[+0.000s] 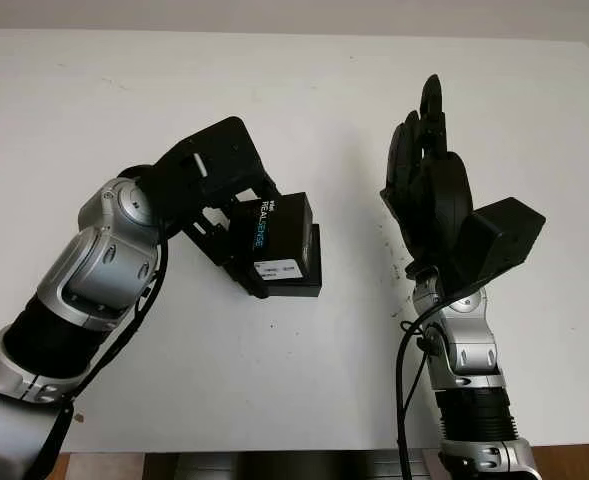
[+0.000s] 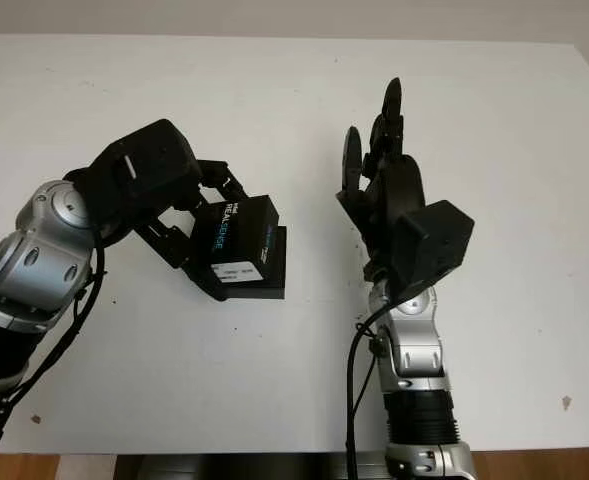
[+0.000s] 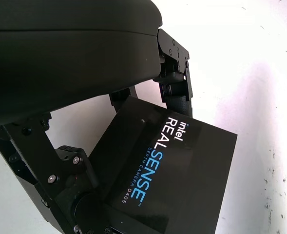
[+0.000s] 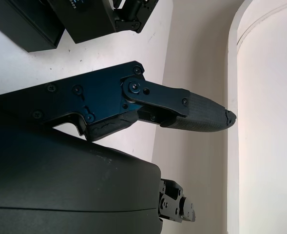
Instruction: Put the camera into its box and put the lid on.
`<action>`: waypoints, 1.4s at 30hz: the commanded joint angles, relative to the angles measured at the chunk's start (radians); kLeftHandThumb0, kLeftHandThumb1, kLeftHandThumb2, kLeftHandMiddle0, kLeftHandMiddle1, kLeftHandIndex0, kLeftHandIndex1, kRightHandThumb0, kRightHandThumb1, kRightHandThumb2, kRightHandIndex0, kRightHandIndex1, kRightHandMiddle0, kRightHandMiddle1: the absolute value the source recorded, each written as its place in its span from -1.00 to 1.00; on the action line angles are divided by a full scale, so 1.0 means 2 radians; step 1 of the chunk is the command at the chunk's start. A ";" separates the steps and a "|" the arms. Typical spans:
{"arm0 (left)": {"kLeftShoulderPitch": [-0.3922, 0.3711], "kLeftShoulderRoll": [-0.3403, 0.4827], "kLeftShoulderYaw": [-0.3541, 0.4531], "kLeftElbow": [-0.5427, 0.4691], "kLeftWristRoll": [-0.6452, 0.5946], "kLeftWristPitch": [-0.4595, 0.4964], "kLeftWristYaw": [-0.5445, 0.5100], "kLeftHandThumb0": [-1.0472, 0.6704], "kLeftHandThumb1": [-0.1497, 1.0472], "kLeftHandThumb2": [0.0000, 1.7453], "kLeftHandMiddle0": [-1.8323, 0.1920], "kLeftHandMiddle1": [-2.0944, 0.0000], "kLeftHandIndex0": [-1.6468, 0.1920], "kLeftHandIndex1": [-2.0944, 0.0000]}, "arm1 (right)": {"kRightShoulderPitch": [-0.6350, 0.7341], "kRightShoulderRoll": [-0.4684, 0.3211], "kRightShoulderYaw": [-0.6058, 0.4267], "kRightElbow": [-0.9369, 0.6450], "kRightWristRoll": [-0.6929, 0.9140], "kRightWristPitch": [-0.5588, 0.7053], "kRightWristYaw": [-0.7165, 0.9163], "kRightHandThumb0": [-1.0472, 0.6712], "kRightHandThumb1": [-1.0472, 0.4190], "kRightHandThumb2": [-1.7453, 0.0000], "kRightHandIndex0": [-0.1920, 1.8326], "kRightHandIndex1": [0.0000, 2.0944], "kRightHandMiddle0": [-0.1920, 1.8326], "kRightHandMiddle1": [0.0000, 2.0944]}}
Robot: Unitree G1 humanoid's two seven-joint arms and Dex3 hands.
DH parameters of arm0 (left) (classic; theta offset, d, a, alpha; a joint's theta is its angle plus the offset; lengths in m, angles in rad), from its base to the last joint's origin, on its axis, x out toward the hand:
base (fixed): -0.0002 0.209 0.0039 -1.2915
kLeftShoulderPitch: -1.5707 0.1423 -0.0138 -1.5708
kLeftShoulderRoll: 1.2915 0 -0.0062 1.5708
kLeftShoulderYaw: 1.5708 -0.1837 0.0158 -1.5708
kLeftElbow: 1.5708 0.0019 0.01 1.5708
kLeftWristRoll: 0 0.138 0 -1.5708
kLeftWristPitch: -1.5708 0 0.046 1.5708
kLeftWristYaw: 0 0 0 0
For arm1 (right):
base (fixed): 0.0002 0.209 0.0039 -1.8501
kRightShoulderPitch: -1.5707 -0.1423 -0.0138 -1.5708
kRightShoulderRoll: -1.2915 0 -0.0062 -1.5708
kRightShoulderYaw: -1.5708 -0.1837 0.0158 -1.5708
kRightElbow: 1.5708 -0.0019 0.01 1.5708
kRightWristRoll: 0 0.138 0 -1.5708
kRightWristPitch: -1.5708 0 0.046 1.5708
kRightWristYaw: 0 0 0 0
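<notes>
White table [image 1: 304, 390]: matte top, faint specks and scuffs, bearing both arms and the task item.

Left arm [image 1: 94, 275]: silver and black, entering from the near left corner and bending inward toward the table's centre.

Right arm [image 1: 469, 390]: silver forearm with a black cable, rising from the near right edge.

Right hand [image 1: 429, 175]: black, three fingers, held upright right of centre, well apart from the box. Holds nothing; fingers extended away from the robot, uncurled, touching no object.

Left hand [image 2: 179, 215]: black, left of centre, closed around the box. Fingers [image 3: 175, 73] clamp its edges from opposite sides; the palm shell sits over its left end.

Black box [image 1: 279, 245]: glossy lid [image 3: 175, 165] printed "intel REALSENSE depth camera D405" in white and blue; white label [image 1: 277, 268] on the near side. Located at table centre, between the two hands, in the left hand's grip. Tilted, printed face turned up and toward the robot; long axis runs roughly from the left hand's palm rightward. Whether its lower edge touches the table cannot be told.
</notes>
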 commanded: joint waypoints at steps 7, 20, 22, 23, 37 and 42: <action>0.012 -0.018 -0.023 -0.021 -0.010 0.000 -0.007 0.04 0.89 -0.94 0.45 -0.48 0.50 -0.49 | 0.003 0.001 0.001 -0.001 -0.002 -0.003 -0.003 -0.73 -1.00 0.28 -1.00 -1.00 -1.00 -1.00; 0.009 -0.020 -0.047 -0.045 -0.004 0.031 -0.003 -0.03 0.88 -0.94 0.43 -0.45 0.52 -0.44 | 0.004 0.005 0.004 0.002 -0.002 -0.010 -0.006 -0.73 -1.00 0.27 -1.00 -1.00 -1.00 -1.00; 0.002 -0.020 -0.057 -0.057 -0.002 0.063 -0.004 -0.11 0.90 -0.94 0.52 -0.51 0.83 -0.28 | 0.005 0.007 0.003 0.002 0.003 -0.012 -0.004 -0.69 -1.00 0.26 -1.00 -1.00 -1.00 -1.00; -0.003 -0.018 -0.063 -0.063 -0.004 0.077 -0.007 -0.14 0.91 -0.94 0.68 -0.39 0.91 -0.09 | 0.005 0.008 0.003 0.003 0.005 -0.014 -0.003 -0.68 -1.00 0.26 -1.00 -1.00 -1.00 -1.00; -0.021 0.013 -0.100 -0.106 -0.031 0.116 -0.031 -0.44 1.00 -0.88 1.00 1.00 1.00 1.00 | 0.000 0.007 0.004 0.016 0.000 -0.017 -0.002 -0.70 -1.00 0.26 -1.00 -1.00 -1.00 -1.00; -0.023 0.014 -0.092 -0.117 -0.051 0.137 -0.033 -0.41 1.00 -0.91 1.00 1.00 1.00 1.00 | -0.001 0.005 0.007 0.018 -0.010 -0.019 -0.007 -0.72 -1.00 0.26 -1.00 -1.00 -1.00 -1.00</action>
